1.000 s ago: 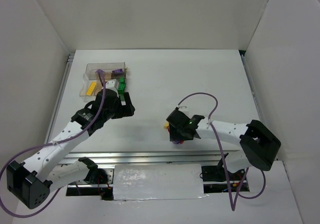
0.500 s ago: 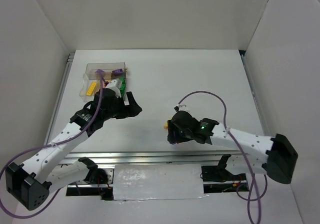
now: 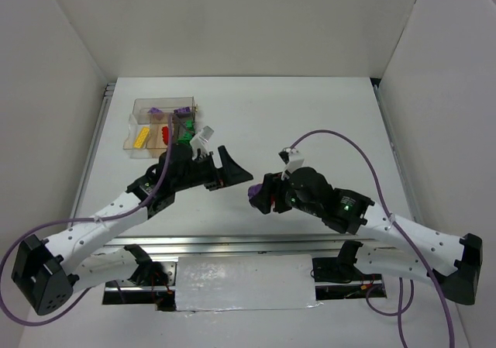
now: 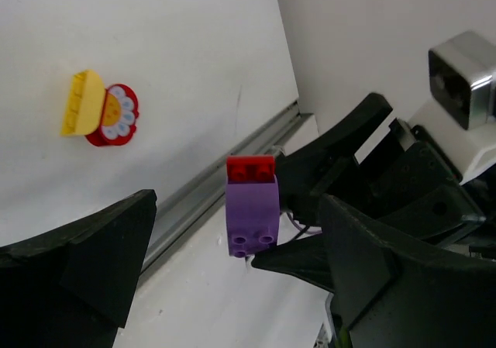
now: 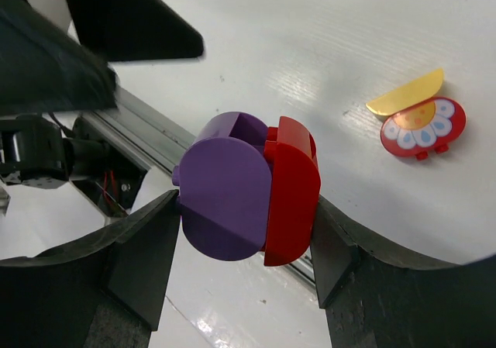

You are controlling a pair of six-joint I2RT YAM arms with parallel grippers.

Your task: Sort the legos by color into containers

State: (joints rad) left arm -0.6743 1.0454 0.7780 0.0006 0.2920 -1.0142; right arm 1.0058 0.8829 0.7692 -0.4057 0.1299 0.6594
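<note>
- Nearest me, the right gripper (image 5: 242, 232) is clamped on a purple lego (image 5: 226, 187) with a red lego (image 5: 293, 191) stuck to its side. One finger presses on each flank, and the pair hangs above the table (image 3: 310, 115) towards its near edge.
- On the table by it lie a red flower disc (image 5: 425, 127) and a yellow half-round piece (image 5: 403, 94), touching each other.
- The left gripper (image 4: 225, 286) faces the held pair with its jaws spread wide and nothing between them.
- Farthest, at the left, sits the clear box (image 3: 136, 104). I can see a yellow bar (image 3: 141, 137), a red piece (image 3: 165, 135) and a green piece (image 3: 184, 137) in the nearer compartments, and purple pieces (image 3: 182, 113) in the far ones.
</note>
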